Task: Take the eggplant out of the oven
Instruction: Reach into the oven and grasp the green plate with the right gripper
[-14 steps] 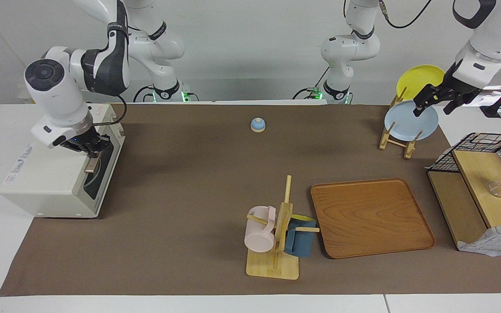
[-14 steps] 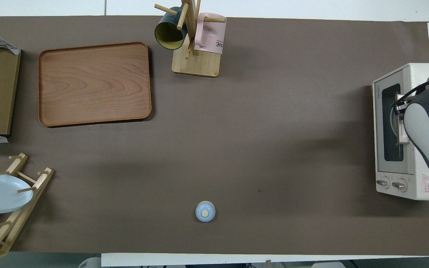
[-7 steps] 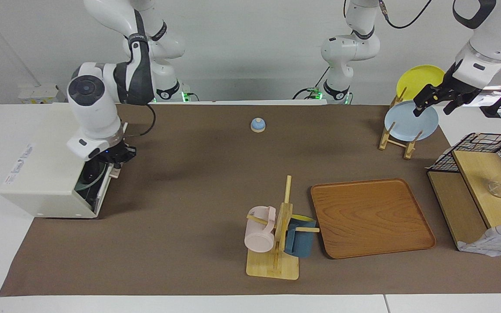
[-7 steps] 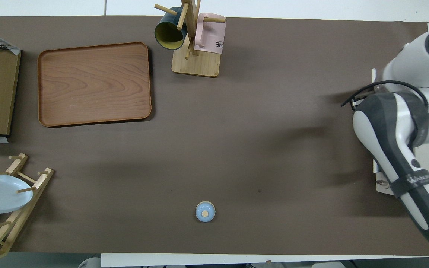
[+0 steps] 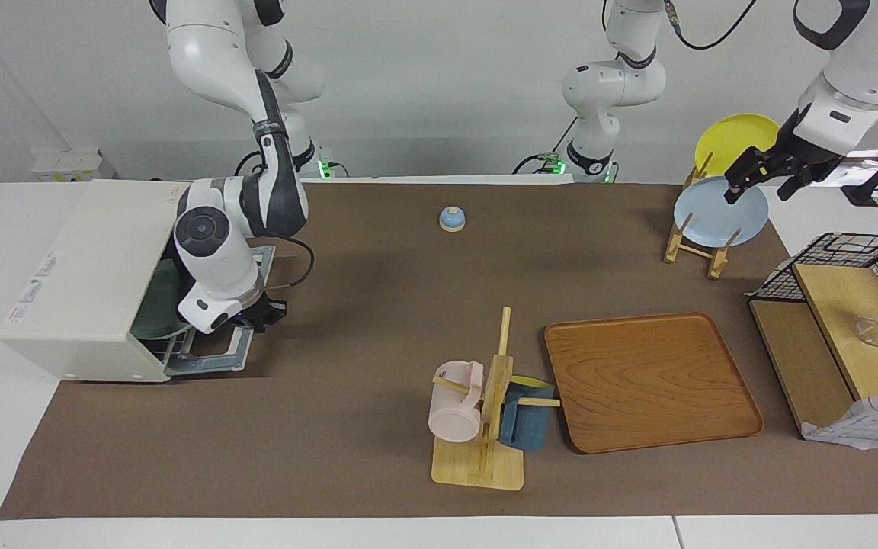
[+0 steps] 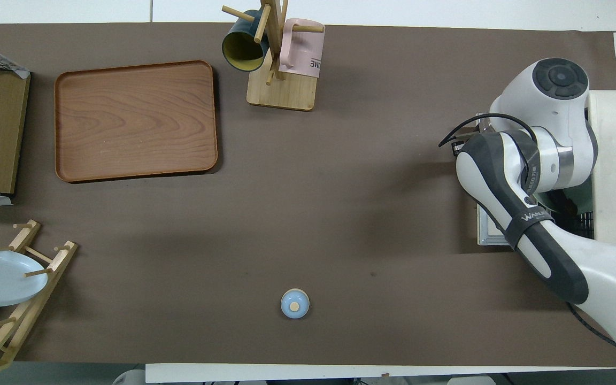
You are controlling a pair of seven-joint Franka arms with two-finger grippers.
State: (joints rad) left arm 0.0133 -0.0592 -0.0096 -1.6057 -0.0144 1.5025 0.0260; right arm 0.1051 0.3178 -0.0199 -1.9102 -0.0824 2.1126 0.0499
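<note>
right gripper (image 5: 260, 316) shut, empty, at the lowered oven (image 5: 81, 282) door, seemingly; eggplant unseen, likely light, slick: pinch mid-body. left gripper (image 5: 761, 177) released, waiting at two o'clock.

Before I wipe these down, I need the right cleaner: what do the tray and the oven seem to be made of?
The tray looks like wood or a wood-look laminate: reddish brown, with wavy grain lines and a smooth, slightly shiny face. The oven looks like painted sheet metal, with flat off-white matte panels; its door lies folded down, and a wire rack shows inside.
</note>
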